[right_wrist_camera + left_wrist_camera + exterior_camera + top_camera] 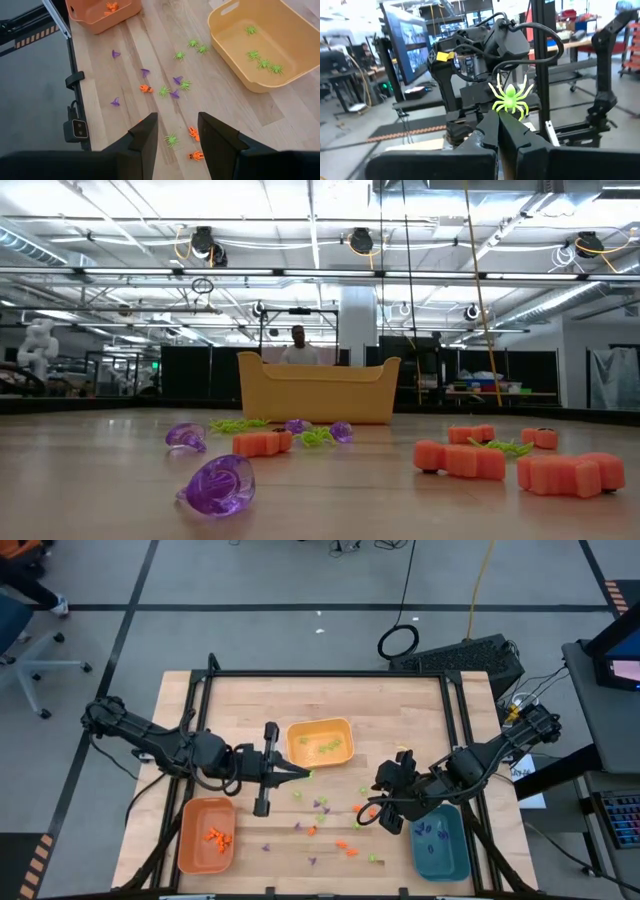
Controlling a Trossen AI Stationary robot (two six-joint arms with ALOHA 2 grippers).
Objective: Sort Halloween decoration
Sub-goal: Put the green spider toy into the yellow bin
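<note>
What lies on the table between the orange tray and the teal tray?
In the high view, loose decoration pieces lie on the wood between the orange tray and the teal tray: purple ones, orange ones and green ones.

The left gripper [506,116] pinches a light green spider [510,98].

i see bare wood just under the right gripper [177,131], but orange pieces [194,133] and a green spider [171,140] crowd its fingertips.
</note>
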